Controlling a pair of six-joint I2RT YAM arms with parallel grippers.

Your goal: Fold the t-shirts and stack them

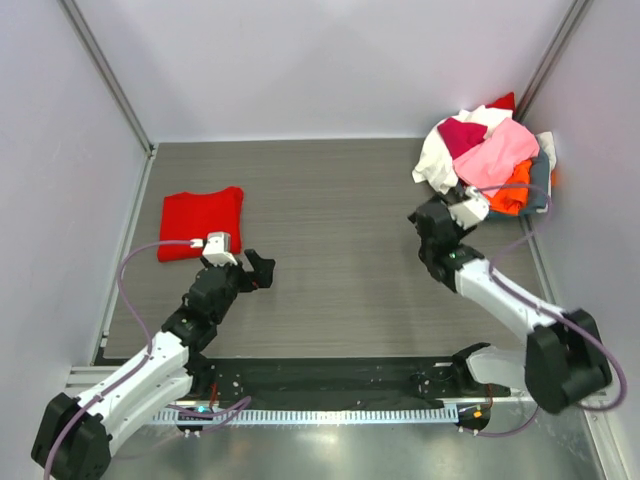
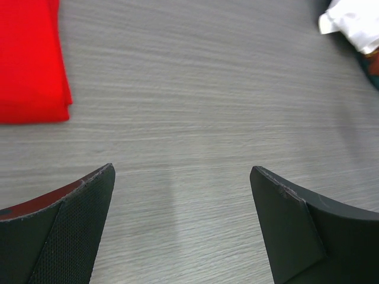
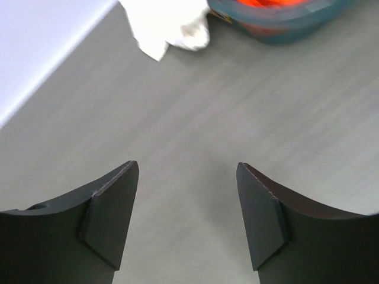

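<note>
The folded bright red t-shirt (image 1: 201,222) lies flat on the grey wood-grain worktop (image 1: 340,200), at its left side near the wall. The left hand (image 1: 258,270) is just beside the shirt's near right corner. Its jaws are spread wide with nothing between them. In the left wrist view, only bare worktop shows between its fingers (image 2: 77,225).

The other t-shirts sit heaped at the far right corner in a grey-blue plastic basket (image 1: 541,186). A pink t-shirt (image 1: 497,152) lies on top, with a magenta t-shirt (image 1: 462,135) behind it. An orange t-shirt (image 1: 508,198) is at the near side, and a white t-shirt (image 1: 435,160) spills over the left rim onto the worktop. The right hand (image 1: 432,222) is near the basket's left side. Its jaws are apart and grasp nothing, with the white cloth ahead of them.
</note>
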